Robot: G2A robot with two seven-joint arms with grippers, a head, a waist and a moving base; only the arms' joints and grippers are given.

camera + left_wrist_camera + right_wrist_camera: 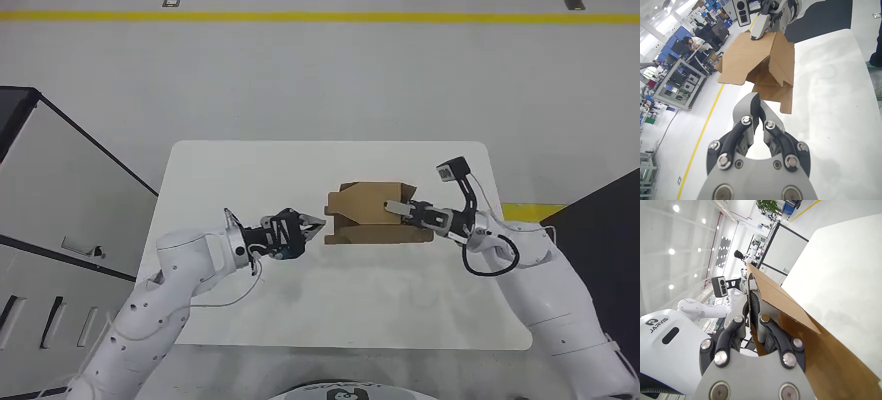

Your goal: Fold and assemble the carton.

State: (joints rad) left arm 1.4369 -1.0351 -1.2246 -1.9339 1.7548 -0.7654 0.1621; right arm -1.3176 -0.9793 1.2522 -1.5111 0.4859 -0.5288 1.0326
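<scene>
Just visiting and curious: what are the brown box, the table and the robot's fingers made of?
The carton looks like matte brown corrugated cardboard; its cut edges show the wavy core. The table has a smooth white top, perhaps laminate. The fingers look like grey metal or plastic with black ribbed pads, probably rubber.

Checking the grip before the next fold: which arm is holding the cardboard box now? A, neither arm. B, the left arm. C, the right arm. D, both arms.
C: the right gripper has its jaws clamped on a wall of the box; the left gripper is shut on nothing.
</scene>
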